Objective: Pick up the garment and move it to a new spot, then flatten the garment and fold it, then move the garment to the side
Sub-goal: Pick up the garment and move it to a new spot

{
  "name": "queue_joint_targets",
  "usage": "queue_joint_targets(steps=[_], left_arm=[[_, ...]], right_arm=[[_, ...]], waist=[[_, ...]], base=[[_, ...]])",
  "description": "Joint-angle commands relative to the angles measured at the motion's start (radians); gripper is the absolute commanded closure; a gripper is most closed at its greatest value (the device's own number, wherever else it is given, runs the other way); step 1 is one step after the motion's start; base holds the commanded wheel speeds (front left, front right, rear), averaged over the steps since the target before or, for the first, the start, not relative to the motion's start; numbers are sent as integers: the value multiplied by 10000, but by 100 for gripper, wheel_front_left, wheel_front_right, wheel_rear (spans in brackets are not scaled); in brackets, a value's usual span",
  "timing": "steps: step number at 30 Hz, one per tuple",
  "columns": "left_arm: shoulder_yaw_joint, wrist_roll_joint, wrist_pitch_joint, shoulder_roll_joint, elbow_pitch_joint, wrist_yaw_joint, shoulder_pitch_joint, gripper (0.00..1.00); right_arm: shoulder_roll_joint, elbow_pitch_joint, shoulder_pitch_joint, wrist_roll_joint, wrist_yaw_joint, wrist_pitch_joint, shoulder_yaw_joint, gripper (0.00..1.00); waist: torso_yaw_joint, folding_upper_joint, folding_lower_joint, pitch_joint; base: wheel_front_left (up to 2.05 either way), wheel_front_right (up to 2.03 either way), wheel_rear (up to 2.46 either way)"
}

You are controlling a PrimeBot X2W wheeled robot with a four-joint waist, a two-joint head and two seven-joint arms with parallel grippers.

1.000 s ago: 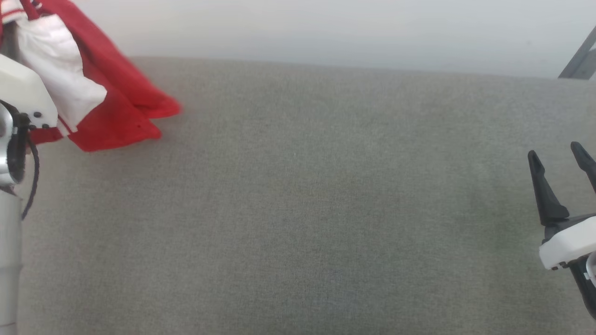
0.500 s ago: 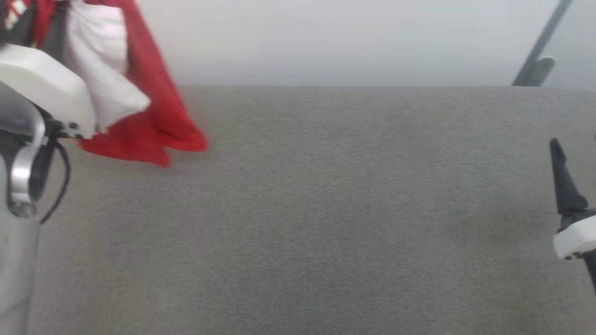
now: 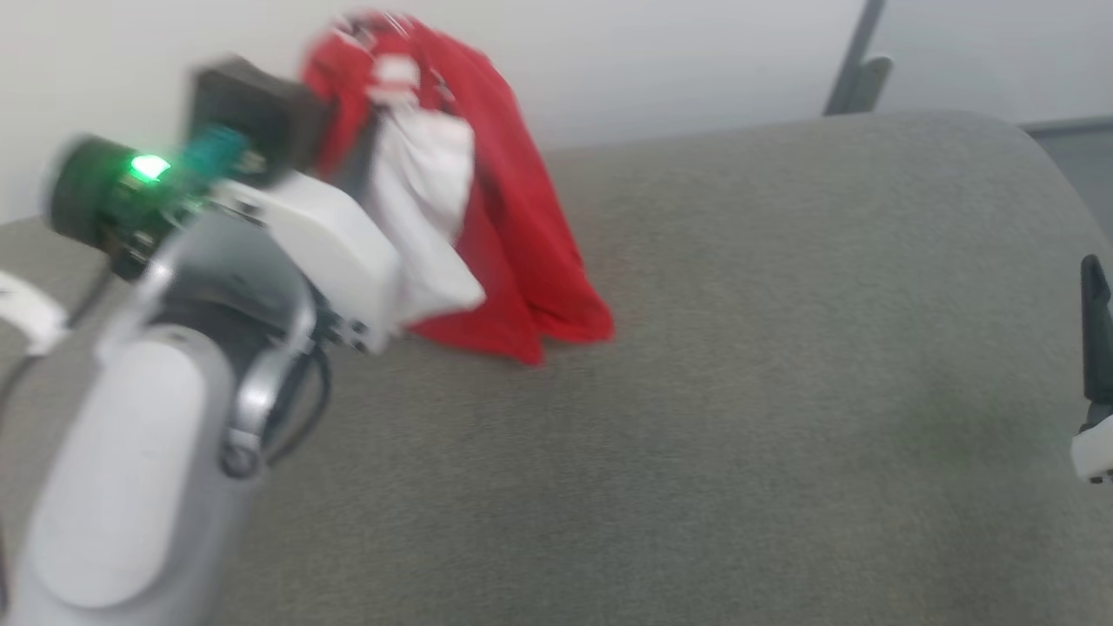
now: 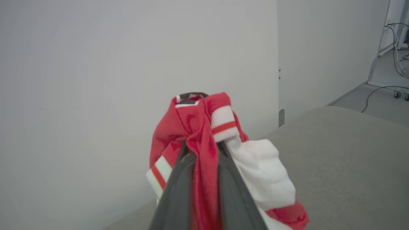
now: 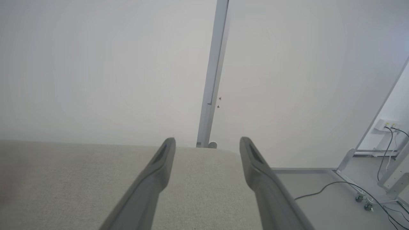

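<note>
The garment (image 3: 513,235), red with a white sleeve and striped trim, hangs bunched from my left gripper (image 3: 383,61) over the back left of the grey table (image 3: 739,417); its lower hem reaches down to the tabletop. In the left wrist view the two dark fingers pinch a fold of the garment (image 4: 204,140) at my left gripper (image 4: 202,147), and a white sleeve droops to the right. At the head view's right edge one dark finger (image 3: 1097,330) of the right gripper shows. My right gripper (image 5: 207,143) stands open with nothing in it, above the table.
A pale wall rises behind the table. A grey post (image 3: 856,65) stands at the back right. Beyond the table's rounded right end (image 5: 249,159) lies the floor with cables (image 5: 335,187) and a wheeled frame (image 5: 393,179).
The head camera has swung, shifting the whole picture. The left arm with the garment now shows further right; the right gripper has slid to the picture's right edge.
</note>
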Motion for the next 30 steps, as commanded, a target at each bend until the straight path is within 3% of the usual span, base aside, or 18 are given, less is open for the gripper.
queue_joint_targets(steps=[1,8,14,28,29,30], left_arm=[[-124,71,93,-84,117,26,233,100],[-1043,-59,508,-527,1257,-37,1115,100],[-1808,-103,483,-743,3019,-448,1630,100],[-2437,-531,-626,-1687,7460,-1001,1580,100],[-2451,-544,-731,-1739,7652,-1041,1518,75],[-2467,-583,-838,-1806,7816,-1121,1487,64]], right_arm=[[75,40,79,-40,1,-118,2,0],[261,478,129,84,1,-326,221,0],[296,984,37,148,1,-569,563,0],[427,1578,-193,108,1,-803,1160,0],[436,1586,-210,91,1,-796,1191,0],[430,1602,-211,79,1,-794,1198,0]], waist=[[-286,0,0,138],[-718,0,0,324],[-871,0,0,395],[-882,0,0,220],[-862,0,0,184],[-825,0,0,140]], base=[[0,0,0],[0,0,0],[0,0,0],[0,0,0],[0,0,0],[0,0,0]])
